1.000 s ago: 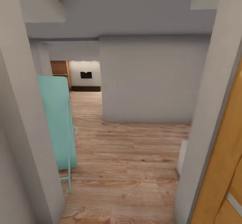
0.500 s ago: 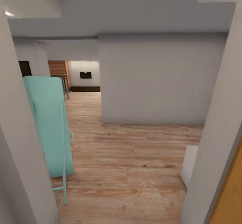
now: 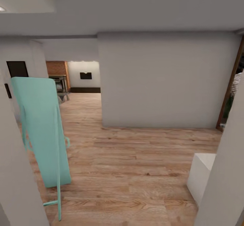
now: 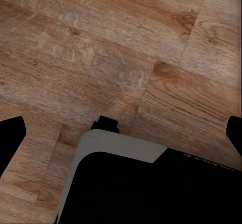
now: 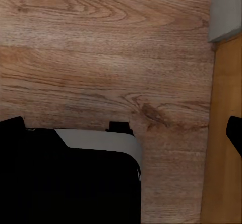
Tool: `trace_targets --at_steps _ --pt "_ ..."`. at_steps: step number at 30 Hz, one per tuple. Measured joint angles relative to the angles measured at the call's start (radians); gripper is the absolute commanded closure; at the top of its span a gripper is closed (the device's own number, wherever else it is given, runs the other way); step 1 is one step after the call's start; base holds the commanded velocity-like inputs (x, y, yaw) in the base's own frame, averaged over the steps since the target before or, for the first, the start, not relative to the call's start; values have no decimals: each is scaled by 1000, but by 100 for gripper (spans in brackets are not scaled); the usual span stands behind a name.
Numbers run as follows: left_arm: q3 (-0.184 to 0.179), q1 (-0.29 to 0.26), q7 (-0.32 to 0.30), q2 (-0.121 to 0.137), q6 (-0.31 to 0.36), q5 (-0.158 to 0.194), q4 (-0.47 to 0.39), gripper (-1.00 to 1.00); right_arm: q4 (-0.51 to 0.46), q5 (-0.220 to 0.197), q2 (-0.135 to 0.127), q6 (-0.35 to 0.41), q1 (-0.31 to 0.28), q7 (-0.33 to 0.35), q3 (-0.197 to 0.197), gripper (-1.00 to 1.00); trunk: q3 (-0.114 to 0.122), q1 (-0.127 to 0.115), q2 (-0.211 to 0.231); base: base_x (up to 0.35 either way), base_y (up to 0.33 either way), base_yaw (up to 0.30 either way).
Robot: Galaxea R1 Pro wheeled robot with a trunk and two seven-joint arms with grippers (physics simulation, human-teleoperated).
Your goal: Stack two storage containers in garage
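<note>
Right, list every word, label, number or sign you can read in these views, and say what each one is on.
None: no readable text appears anywhere.
The mint-green folded board leaning at the left: plain, no print.
The small dark panel on the far wall: too small to show any marking.
The grey wall, white block and wood plank floor: unmarked.
Both wrist views: only floor planks and dark robot parts, no lettering.

Light wood plank floor [image 3: 135, 171]; teal folded board [image 3: 39, 131] standing on it; white block [image 3: 200, 171] beside.
</note>
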Motion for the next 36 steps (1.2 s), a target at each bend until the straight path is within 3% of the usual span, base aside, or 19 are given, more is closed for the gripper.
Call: trace_targets --at_steps 36 --pt "1 0 0 0 0 -1 0 -100 0 0 0 0 0 0 0 -100 0 0 0 323 0 0"
